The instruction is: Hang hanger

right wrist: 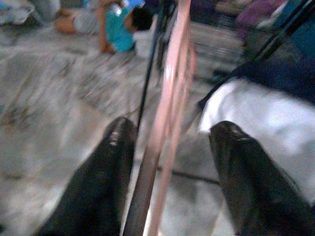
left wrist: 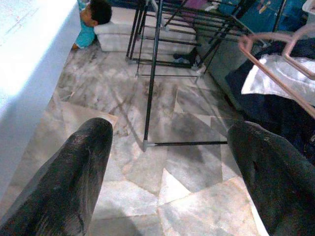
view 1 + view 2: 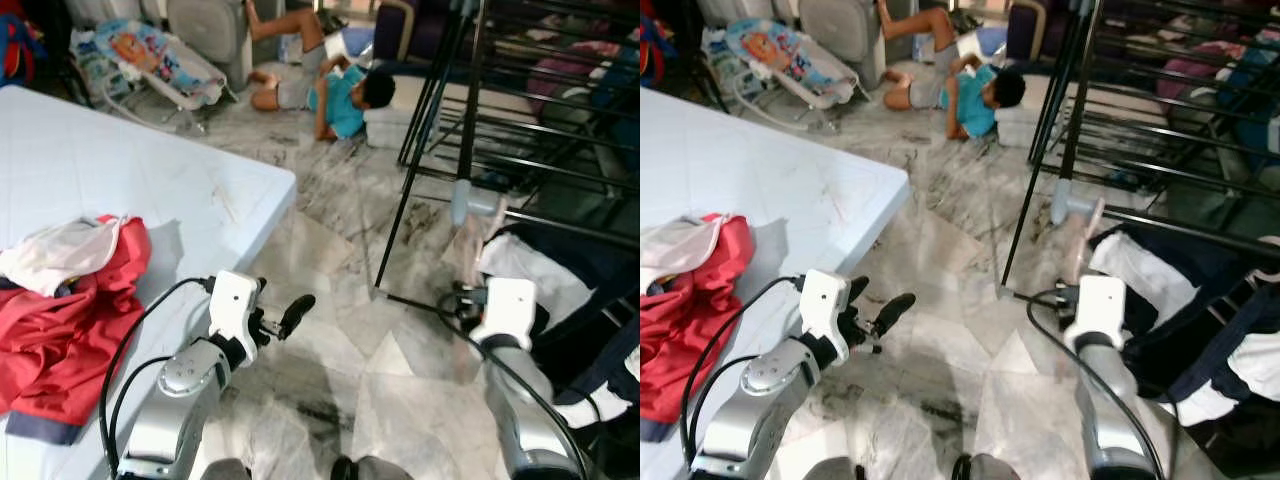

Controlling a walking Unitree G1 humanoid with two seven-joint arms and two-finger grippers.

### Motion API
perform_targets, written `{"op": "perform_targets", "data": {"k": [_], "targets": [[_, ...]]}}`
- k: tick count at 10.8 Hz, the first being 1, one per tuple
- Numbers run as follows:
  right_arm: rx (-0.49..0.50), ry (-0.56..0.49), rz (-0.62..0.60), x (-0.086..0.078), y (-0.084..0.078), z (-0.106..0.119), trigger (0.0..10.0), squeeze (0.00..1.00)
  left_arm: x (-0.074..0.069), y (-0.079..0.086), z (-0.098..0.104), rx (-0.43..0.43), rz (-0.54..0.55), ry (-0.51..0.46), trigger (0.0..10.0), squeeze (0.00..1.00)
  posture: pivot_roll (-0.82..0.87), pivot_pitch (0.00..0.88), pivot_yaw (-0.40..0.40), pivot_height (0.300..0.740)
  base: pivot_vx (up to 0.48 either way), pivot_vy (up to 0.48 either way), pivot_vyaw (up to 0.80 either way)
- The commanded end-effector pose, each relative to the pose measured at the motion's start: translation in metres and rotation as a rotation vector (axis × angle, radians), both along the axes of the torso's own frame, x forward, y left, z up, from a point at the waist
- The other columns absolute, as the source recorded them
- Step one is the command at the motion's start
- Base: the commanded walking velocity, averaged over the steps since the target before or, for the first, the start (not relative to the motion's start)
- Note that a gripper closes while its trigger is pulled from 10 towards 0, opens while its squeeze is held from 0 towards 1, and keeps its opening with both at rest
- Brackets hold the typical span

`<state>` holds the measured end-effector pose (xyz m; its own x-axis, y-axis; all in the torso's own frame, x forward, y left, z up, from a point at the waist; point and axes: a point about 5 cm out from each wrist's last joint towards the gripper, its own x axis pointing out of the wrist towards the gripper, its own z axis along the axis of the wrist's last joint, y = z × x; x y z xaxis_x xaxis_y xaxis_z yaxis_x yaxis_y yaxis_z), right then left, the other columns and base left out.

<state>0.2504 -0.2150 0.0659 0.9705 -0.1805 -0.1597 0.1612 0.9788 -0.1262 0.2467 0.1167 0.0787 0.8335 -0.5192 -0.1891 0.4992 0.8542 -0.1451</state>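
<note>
A pink hanger (image 1: 170,98) runs between the two fingers of my right gripper (image 1: 172,130). The fingers stand apart on either side of it, so that gripper is open around the hanger. In the left eye view the hanger (image 3: 466,238) rises just ahead of my right wrist, beside a navy and white garment (image 3: 560,280). The black drying rack (image 3: 520,120) stands behind, at the right. My left gripper (image 3: 280,312) hovers over the floor by the table corner, open and holding nothing.
A pale blue table (image 3: 120,180) is on the left, with a red garment (image 3: 70,320) and a white cloth on it. A person (image 3: 335,95) lies on the marble floor ahead. A baby bouncer (image 3: 150,55) stands far left. The rack's foot bar (image 3: 420,300) lies low on the floor.
</note>
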Motion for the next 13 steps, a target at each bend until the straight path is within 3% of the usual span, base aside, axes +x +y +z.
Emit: {"op": "perform_targets", "data": {"k": [1, 3, 4, 6, 8, 10, 13], "targets": [[-0.039, -0.047, -0.012, -0.002, -0.002, 0.009, 10.0, 1.00, 0.001, -0.001, -0.003, 0.025, -0.005, 0.000, 10.0, 0.00, 0.07, 0.001, -0.054, 0.740, 0.000, 0.000, 0.00], [-0.068, -0.076, -0.047, -0.007, -0.004, 0.015, 10.0, 1.00, 0.009, 0.003, 0.009, 0.031, -0.014, -0.053, 10.0, 0.00, 0.08, 0.000, -0.065, 0.740, 0.000, 0.000, 0.00], [-0.070, -0.107, -0.020, 0.003, 0.004, 0.024, 10.0, 1.00, 0.021, 0.007, 0.021, 0.039, -0.015, -0.111, 10.0, 0.00, 0.07, 0.000, -0.060, 0.740, 0.000, 0.000, 0.00], [-0.076, -0.126, -0.020, 0.009, 0.004, 0.030, 10.0, 1.00, 0.027, 0.015, 0.029, 0.057, -0.015, -0.138, 10.0, 0.00, 0.07, 0.000, -0.042, 0.740, 0.000, -0.159, -0.20], [-0.053, -0.130, -0.045, 0.011, 0.004, 0.027, 10.0, 1.00, 0.023, 0.016, 0.026, 0.055, -0.020, -0.125, 10.0, 0.00, 0.08, 0.000, -0.025, 0.740, 0.000, -0.362, 0.00], [-0.054, -0.073, -0.039, -0.001, 0.003, 0.012, 10.0, 1.00, 0.018, 0.015, 0.017, 0.045, -0.015, -0.095, 10.0, 0.00, 0.07, 0.000, -0.029, 0.740, 0.000, -0.405, 0.00], [-0.061, -0.081, -0.034, 0.005, 0.001, 0.017, 10.0, 1.00, 0.016, 0.012, 0.015, 0.021, -0.008, -0.080, 10.0, 0.00, 0.05, 0.000, -0.030, 0.740, 0.000, -0.471, -0.13]]}}
